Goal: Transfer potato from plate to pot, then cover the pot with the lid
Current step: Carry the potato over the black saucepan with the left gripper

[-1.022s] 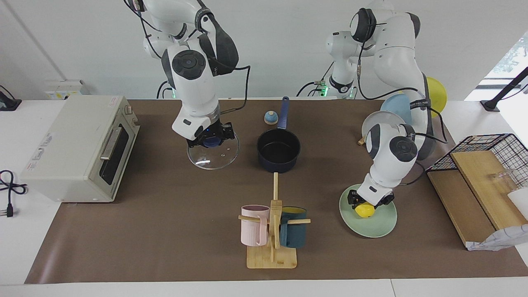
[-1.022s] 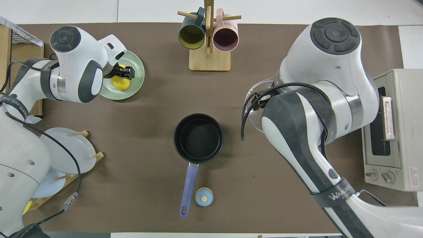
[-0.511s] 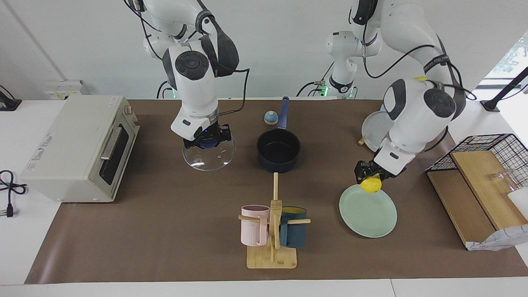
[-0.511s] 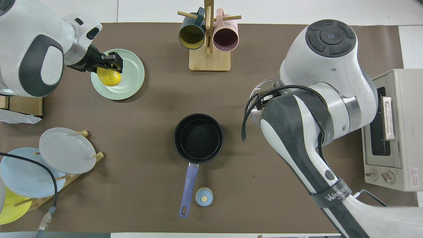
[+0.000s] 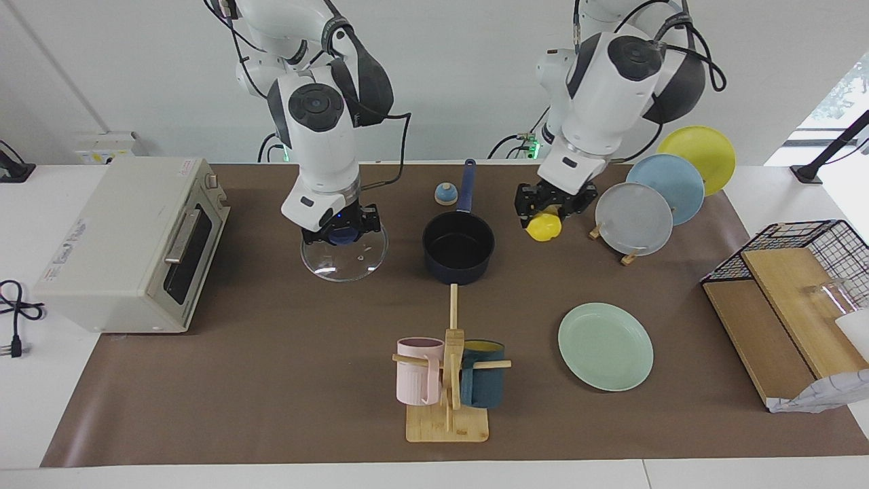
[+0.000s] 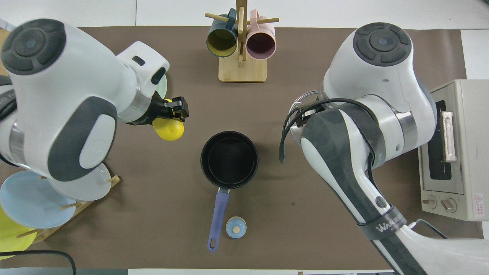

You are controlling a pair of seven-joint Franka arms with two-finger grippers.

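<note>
The yellow potato [image 5: 544, 227] [image 6: 169, 130] hangs in the air with my left gripper [image 5: 547, 214] [image 6: 172, 116] shut on it. It is over the brown mat, beside the dark blue pot [image 5: 458, 246] [image 6: 229, 158] on the side of the left arm's end. The pot is empty, and its long handle [image 5: 467, 185] points toward the robots. The mint-green plate [image 5: 605, 346] lies bare. My right gripper [image 5: 343, 232] is shut on the blue knob of the glass lid [image 5: 346, 261], held well above the mat and slightly tilted beside the pot. In the overhead view the right arm covers that gripper.
A toaster oven [image 5: 129, 244] stands at the right arm's end. The mug tree [image 5: 448, 380] with two mugs stands farther from the robots than the pot. A rack of upright plates [image 5: 652, 197], a small blue-topped knob [image 5: 445, 194] and a wire basket [image 5: 808, 248] are nearby.
My left gripper lifted the potato off the plate and carried it toward the robots, to beside the pot. My right gripper held the lid still.
</note>
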